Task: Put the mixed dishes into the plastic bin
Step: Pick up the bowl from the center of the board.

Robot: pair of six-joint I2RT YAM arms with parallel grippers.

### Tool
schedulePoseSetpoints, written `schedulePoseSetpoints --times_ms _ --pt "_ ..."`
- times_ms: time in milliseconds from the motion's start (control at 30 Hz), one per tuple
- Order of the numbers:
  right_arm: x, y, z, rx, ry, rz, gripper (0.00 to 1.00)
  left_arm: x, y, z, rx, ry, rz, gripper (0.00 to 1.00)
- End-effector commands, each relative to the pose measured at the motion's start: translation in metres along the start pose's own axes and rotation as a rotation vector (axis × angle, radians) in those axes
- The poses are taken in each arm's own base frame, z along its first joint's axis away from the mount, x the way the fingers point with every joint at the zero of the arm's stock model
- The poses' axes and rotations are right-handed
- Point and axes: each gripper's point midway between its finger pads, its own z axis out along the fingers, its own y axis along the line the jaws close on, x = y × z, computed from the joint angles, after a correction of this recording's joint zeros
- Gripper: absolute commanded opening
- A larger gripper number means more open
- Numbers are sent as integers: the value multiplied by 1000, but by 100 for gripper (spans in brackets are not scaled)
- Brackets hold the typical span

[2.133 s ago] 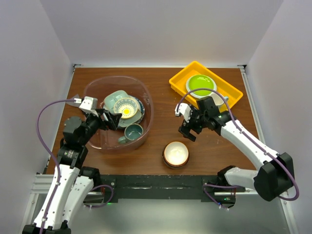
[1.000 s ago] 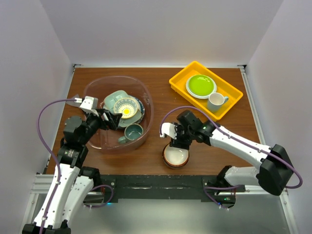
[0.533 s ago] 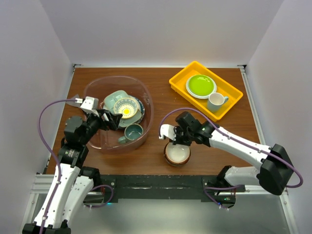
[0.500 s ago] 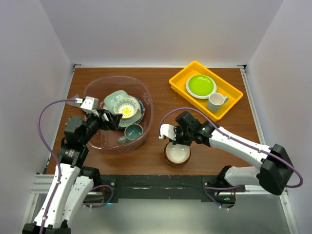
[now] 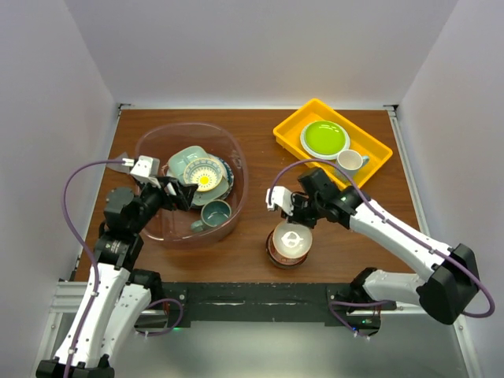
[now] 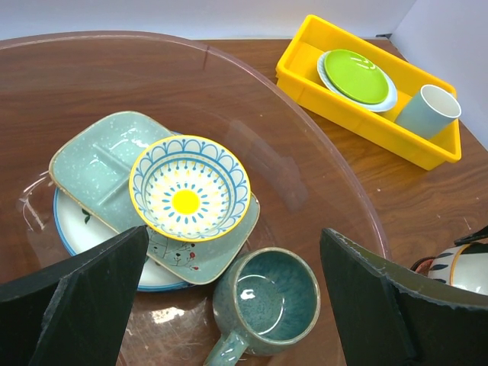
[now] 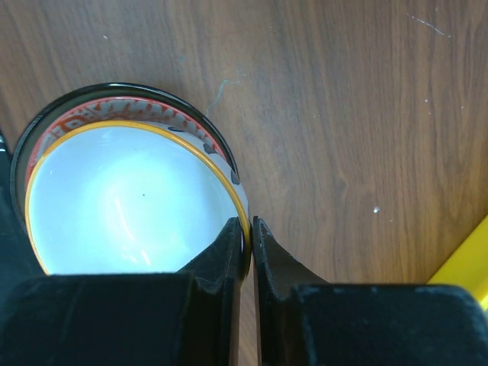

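Observation:
My right gripper (image 7: 248, 236) is shut on the rim of a white bowl with an orange edge (image 7: 130, 198). In the top view this white bowl (image 5: 291, 238) hangs tilted from the right gripper (image 5: 294, 224), just above a dark-rimmed dish with red lettering (image 5: 274, 253) (image 7: 152, 95). The plastic bin (image 5: 150, 142) (image 6: 320, 175) holds a teal mug (image 5: 214, 213) (image 6: 267, 297), a blue-and-yellow patterned bowl (image 5: 205, 175) (image 6: 188, 187), a mint squarish dish (image 6: 99, 160) and a blue-rimmed plate (image 6: 72, 229). My left gripper (image 5: 179, 193) (image 6: 236, 305) hovers open over the bin, holding nothing.
A yellow tray (image 5: 370, 161) (image 6: 305, 61) at the back right carries a lime-green plate (image 5: 324, 137) (image 6: 354, 75) and a white cup (image 5: 348, 160) (image 6: 427, 110). White walls close in the wooden table on three sides.
The right gripper came down on the stacked dishes, closed on the white bowl's rim and raised it, tilted, off the dark-rimmed dish. The left arm has stayed still.

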Motion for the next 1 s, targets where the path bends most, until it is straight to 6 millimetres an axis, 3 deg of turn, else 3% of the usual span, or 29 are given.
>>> schedulePoseSetpoints --times_ms 0,300,500,667,900,967 --pt "-35 -2 -26 -38 -168 20 0 -9 -6 2 34 -36 8 100" --pt "-46 -11 -56 -97 -361 170 0 -3 -41 3 249 -7 0 100" --pt "-40 -29 -63 -73 -428 291 0 3 -57 3 335 38 -89 100" --pt "-30 -39 -64 -35 -445 347 0 3 -68 2 338 67 -170 100" --pt "-22 -48 -75 25 -464 359 0 13 -110 4 367 123 -243 100" --pt "-20 -49 -77 33 -466 359 0 15 -114 9 342 132 -263 100"
